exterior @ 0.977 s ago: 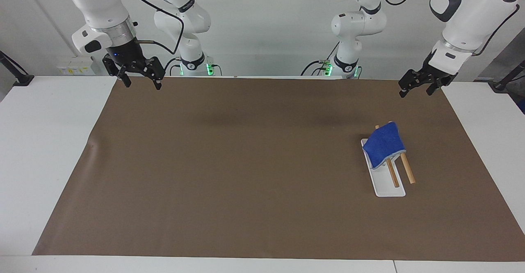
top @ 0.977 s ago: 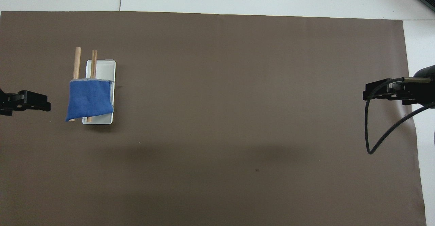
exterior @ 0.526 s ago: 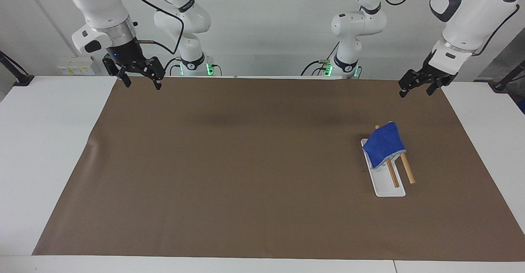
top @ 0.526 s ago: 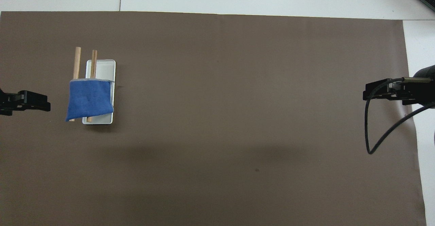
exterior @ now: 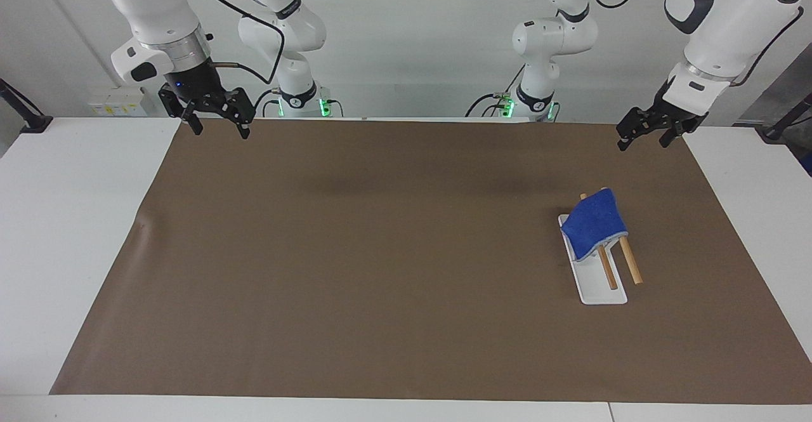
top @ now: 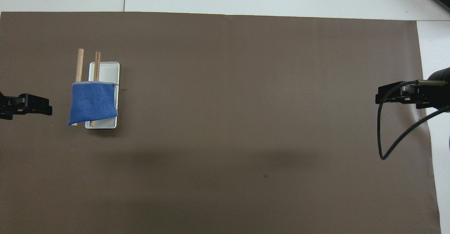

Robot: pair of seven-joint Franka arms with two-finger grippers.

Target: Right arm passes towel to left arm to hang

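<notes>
The towel (exterior: 594, 222) is royal blue with a thin pale grey-white trim. The rack (exterior: 598, 289) is white, and its two rods (exterior: 630, 263) are light wood. The mat (exterior: 380, 250) is plain dull brown on a white table (exterior: 70, 219). Both arms are white with black grippers.

Right arm (exterior: 158, 22): white, silver wrist ring; angled down from above. Right gripper (exterior: 217, 129): black, fingers spread apart, holding nothing, hanging over the middle of its own end of the bench. Left arm (exterior: 717, 28): white, wrist tilted inward and down. Left gripper (exterior: 642, 140): black, fingers apart, holding nothing, hanging over the middle of its own end of the bench.
</notes>
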